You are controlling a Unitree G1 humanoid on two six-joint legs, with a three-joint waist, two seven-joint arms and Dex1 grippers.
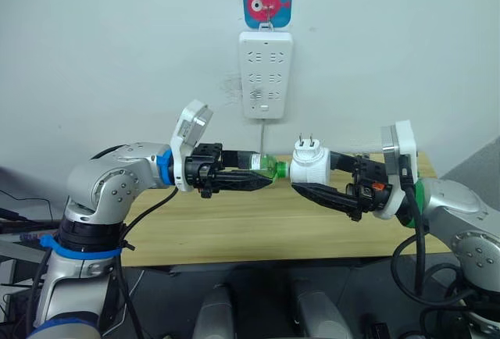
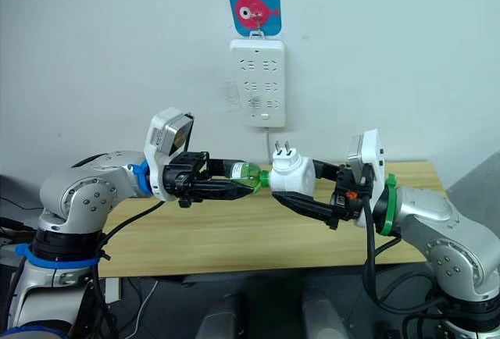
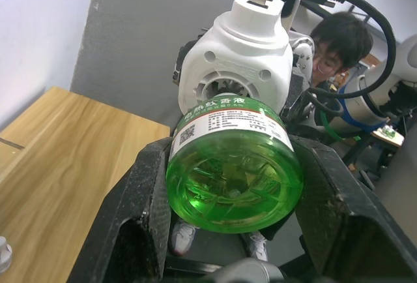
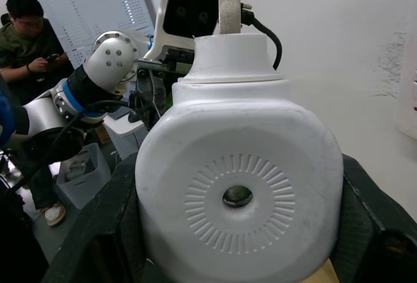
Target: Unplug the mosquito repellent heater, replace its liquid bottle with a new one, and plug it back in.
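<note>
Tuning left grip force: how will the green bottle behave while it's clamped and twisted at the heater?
The green bottle looks smooth and round, so it may spin in the left gripper. Clear and thin-walled, probably light; hard squeezing might dent it.

You can read little here. The green bottle (image 3: pixel 233 165) carries a white label (image 3: pixel 228 121) with a green band of Chinese characters, roughly "电热蚊香液", a QR code at its end and fine print too small to make out. No other lettering is legible.
</note>
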